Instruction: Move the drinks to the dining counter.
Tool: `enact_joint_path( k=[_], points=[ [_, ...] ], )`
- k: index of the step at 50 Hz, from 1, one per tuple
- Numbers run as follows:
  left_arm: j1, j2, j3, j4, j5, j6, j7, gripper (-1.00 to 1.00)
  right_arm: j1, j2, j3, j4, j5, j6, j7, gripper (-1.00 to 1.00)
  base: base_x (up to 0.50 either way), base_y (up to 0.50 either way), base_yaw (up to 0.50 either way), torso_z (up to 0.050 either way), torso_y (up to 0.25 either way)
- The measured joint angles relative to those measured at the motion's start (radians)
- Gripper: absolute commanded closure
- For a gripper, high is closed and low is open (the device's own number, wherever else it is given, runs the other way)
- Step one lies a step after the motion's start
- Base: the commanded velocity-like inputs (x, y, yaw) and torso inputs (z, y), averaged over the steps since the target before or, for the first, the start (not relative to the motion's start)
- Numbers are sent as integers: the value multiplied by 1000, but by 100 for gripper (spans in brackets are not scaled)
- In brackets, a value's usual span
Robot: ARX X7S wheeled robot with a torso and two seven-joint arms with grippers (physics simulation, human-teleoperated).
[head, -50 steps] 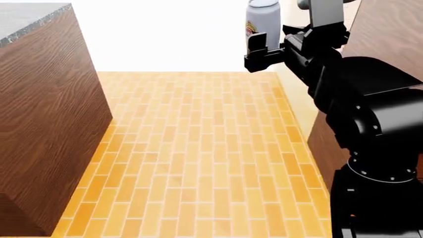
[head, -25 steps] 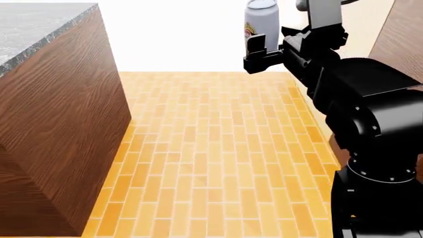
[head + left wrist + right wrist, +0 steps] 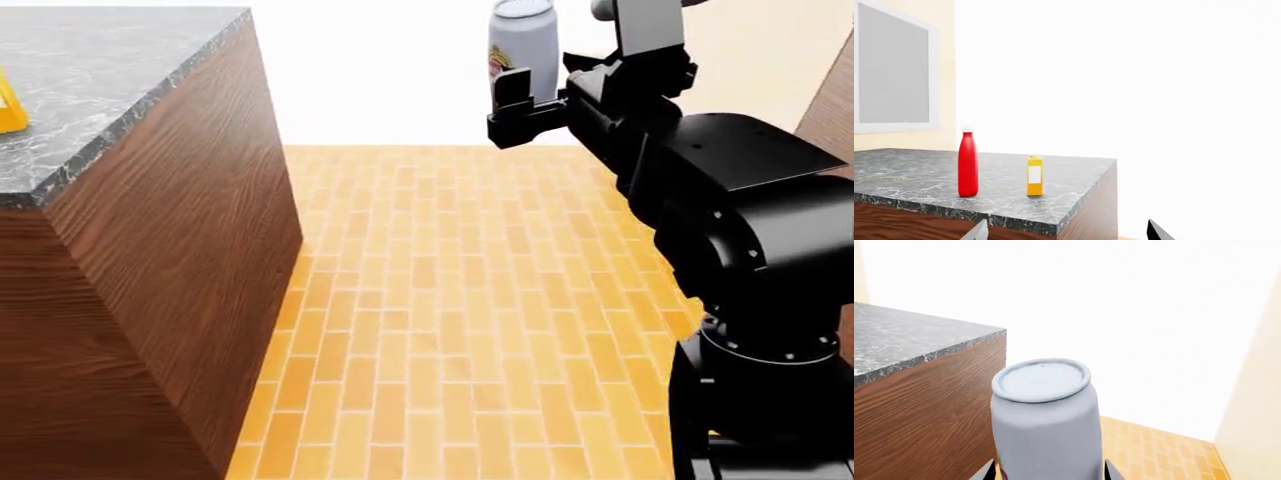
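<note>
One smooth silver can [image 3: 1045, 425] sits clamped in the right gripper [image 3: 534, 95].

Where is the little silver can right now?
The silver can is up in the air at the head view's top, held upright in the right gripper, above the brick floor and right of the dining counter.

A home kitchen and dining space: a marble-topped counter [image 3: 107, 110] with dark-wood sides stands on a warm brick-pattern floor [image 3: 454, 300], cream walls [image 3: 941, 75] around, and a white-framed window [image 3: 894, 75] behind the counter's far edge.
</note>
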Motion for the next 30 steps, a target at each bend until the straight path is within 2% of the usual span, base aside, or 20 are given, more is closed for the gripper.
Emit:
enact_joint_path(
  k=[30],
  points=[
    [-1,2,21,-2,15,4,3,-100,-3,4,-10,2,16,-4,4,100,45,500,0,0,1]
  ],
)
